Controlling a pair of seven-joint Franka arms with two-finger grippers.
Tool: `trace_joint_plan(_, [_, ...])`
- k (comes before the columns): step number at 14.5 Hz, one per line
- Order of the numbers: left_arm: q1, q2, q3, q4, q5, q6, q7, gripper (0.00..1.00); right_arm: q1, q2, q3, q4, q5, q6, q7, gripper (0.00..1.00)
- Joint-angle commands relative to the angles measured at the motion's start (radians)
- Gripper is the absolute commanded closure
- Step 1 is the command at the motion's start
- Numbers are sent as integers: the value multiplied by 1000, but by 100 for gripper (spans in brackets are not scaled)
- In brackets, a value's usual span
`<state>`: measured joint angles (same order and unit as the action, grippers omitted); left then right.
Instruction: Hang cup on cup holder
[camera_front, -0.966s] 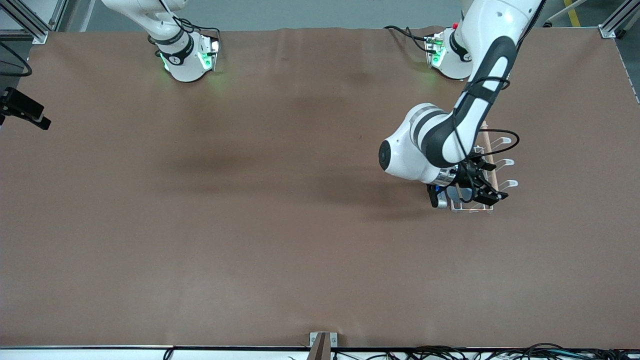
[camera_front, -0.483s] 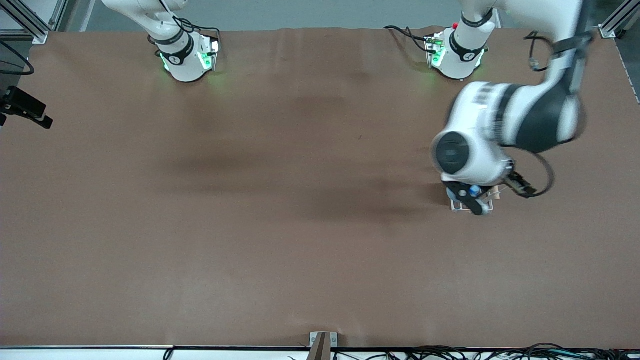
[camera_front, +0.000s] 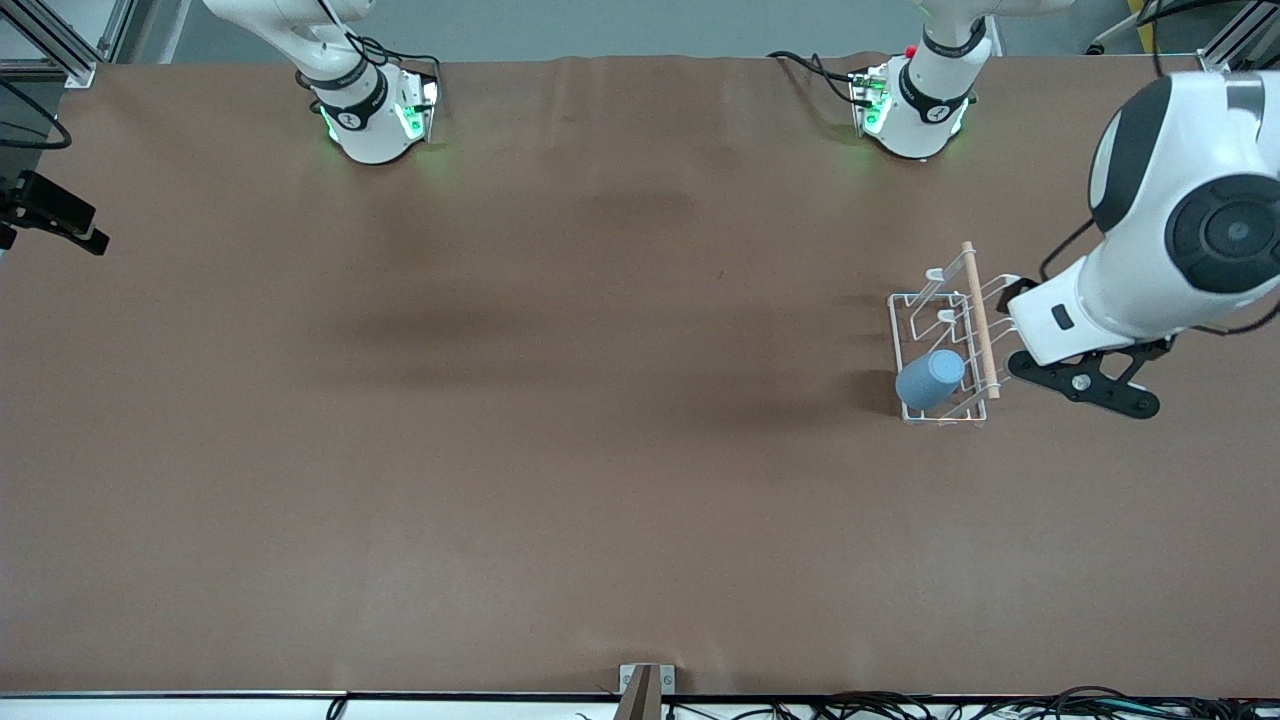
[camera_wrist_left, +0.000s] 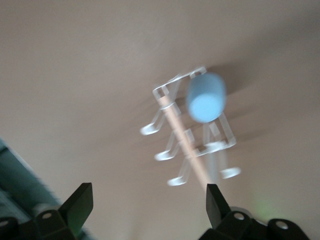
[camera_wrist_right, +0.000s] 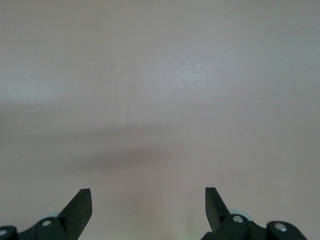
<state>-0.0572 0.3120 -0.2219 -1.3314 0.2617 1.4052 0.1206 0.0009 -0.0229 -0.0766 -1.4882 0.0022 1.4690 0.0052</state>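
The light blue cup (camera_front: 930, 378) hangs tilted on a prong of the white wire cup holder (camera_front: 893, 322), at the holder's end nearest the front camera. A wooden dowel (camera_front: 980, 320) runs along the holder's top. In the left wrist view the cup (camera_wrist_left: 206, 97) and the holder (camera_wrist_left: 172, 90) lie well below my left gripper (camera_wrist_left: 147, 197), which is open and empty, high over the table beside the holder. The left arm's hand (camera_front: 1060, 320) hovers at the left arm's end of the table. My right gripper (camera_wrist_right: 148, 200) is open over bare brown table, with nothing between its fingers.
Brown cloth covers the table (camera_front: 560, 450). The two arm bases (camera_front: 370, 110) (camera_front: 915, 105) stand along its edge farthest from the front camera. My black right gripper (camera_front: 50, 215) juts in at the right arm's end.
The left arm has swung up and away from the holder toward its end of the table, uncovering the cup on the prong. The right arm has not moved.
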Motion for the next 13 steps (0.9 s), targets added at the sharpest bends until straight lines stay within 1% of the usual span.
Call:
trace_joint_plan(1, [36, -71, 3, -6, -103, 49, -102, 0, 8, -23, 0, -21, -11, -1, -2, 0])
trace_joint_plan(2, [40, -77, 3, -2, -116, 49, -102, 0, 8, -23, 0, -23, -13, -1, -1, 0])
trace_joint_plan(5, [45, -86, 9, 53, -113, 54, -87, 0, 10, -23, 0, -21, -13, -1, -1, 0])
trace_joint_plan(6, [62, -86, 7, 70, -116, 67, -85, 0, 10, -23, 0, -21, -13, -1, -2, 0])
trace_joint_plan(9, [62, -100, -2, 70, -121, 67, -93, 0, 11, -23, 0, -21, -13, -2, -1, 0])
trace_joint_plan(10, [63, -131, -1, 67, -128, 67, -98, 0, 10, -23, 0, -21, -13, -1, -1, 0])
trace_joint_plan(12, [79, -158, 12, 54, -180, 29, -88, 0, 11, -23, 0, -23, -13, -2, -1, 0])
trace_joint_plan(13, [85, -174, 38, 40, -220, 9, -88, 0, 11, -23, 0, -21, -13, -2, -1, 0])
